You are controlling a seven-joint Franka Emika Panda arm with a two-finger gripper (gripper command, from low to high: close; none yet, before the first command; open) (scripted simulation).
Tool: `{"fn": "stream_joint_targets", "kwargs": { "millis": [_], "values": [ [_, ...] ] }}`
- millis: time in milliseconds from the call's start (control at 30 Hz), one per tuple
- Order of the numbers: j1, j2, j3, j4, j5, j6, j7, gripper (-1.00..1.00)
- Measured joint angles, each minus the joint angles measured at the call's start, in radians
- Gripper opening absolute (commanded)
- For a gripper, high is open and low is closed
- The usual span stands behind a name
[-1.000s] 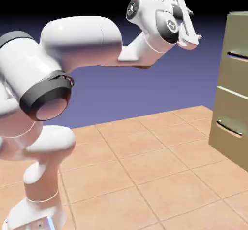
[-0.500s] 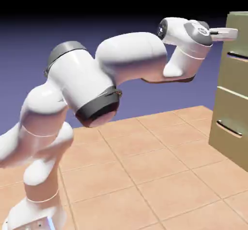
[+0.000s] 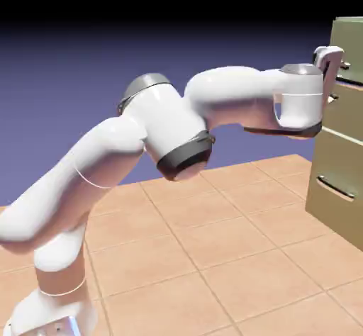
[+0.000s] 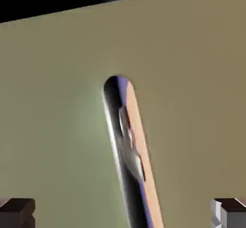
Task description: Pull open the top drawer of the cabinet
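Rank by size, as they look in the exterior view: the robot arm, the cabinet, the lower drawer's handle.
1. Robot arm
2. Cabinet
3. Lower drawer's handle

So this arm [image 3: 170, 125] is wearing glossy white pretty much all over, with fat rounded tube-like segments that are swelling out at the joints. A dark charcoal band is wrapping one end of the big middle joint, a greyer cap is covering its other end, and another grey cap is topping the wrist [image 3: 301, 93]. A thin black edge is running along the underside of the forearm end. Fine seam lines are circling some of the white shells. Down low, the base [image 3: 53, 310] is showing a bluish-lit panel with small dark marks. Gripper [image 4: 123, 215] tips are looking dark and blocky, with paler grey facets on one.
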Motion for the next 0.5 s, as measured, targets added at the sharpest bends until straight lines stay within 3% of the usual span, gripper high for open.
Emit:
{"fn": "stream_joint_targets", "kwargs": {
  "millis": [300, 333, 500],
  "values": [
    [0.182, -0.202, -0.015, 0.326, 0.137, 0.065, -0.302, 0.00],
    [0.184, -0.204, -0.015, 0.329, 0.139, 0.065, -0.305, -1.00],
    [0.121, -0.153, 0.004, 0.221, 0.082, 0.037, -0.216, -1.00]
  ]
}}
